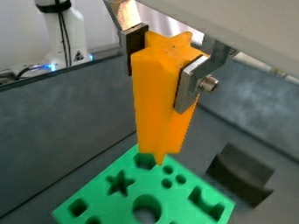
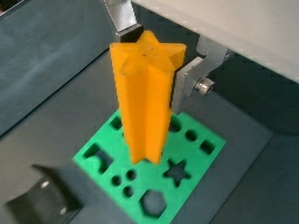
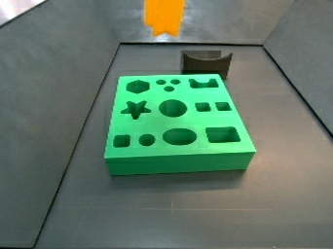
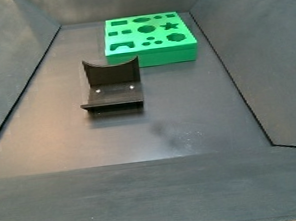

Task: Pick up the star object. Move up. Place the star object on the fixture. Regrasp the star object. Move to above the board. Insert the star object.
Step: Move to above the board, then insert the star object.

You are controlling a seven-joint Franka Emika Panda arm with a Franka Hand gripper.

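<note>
1 claw (image 1: pixel 166 59) gripping star object (image 1: pixel 160 101), above board (image 1: pixel 117 206)

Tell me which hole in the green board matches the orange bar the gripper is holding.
The star hole in the board. Only it has the pointed outline of the bar end; the gripper holds that bar upright above the board.

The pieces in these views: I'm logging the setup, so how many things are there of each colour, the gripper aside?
Orange: 1, the star object, held upright in the gripper above the board.
Green: 1, the board.
Dark grey-black: 1, the fixture, on the floor beside the board.
Total: 3.
</note>
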